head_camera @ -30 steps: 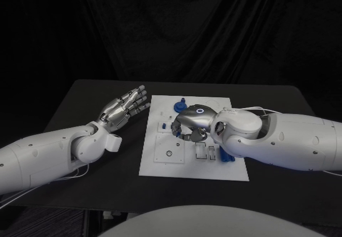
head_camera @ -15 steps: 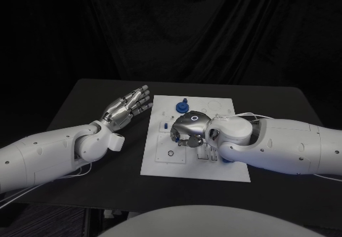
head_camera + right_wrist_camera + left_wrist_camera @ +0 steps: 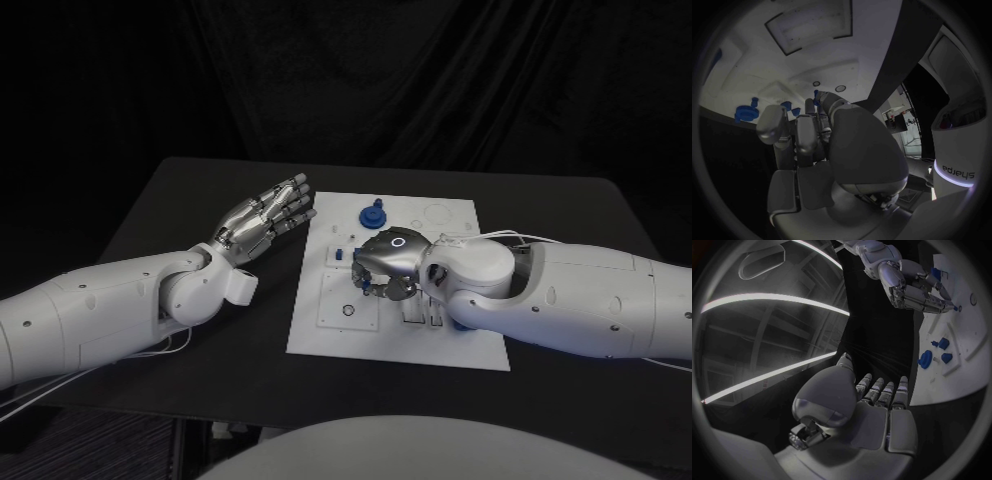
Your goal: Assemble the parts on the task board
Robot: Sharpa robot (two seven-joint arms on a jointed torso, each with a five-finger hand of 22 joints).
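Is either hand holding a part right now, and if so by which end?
Left hand: nothing, fingers spread beside the task board. Right hand: fingers curled down over the board; a small blue part sits at its fingertips, but whether it is pinched cannot be told.

The black table (image 3: 562, 215) carries the white task board (image 3: 325, 335), which lies flat at its centre, long axis running from 12 to 6 o'clock. Bare black tabletop borders the board at 3, 9 and 12 o'clock.

Right hand (image 3: 387, 262) covers task board (image 3: 450, 214) centre; far edge open.
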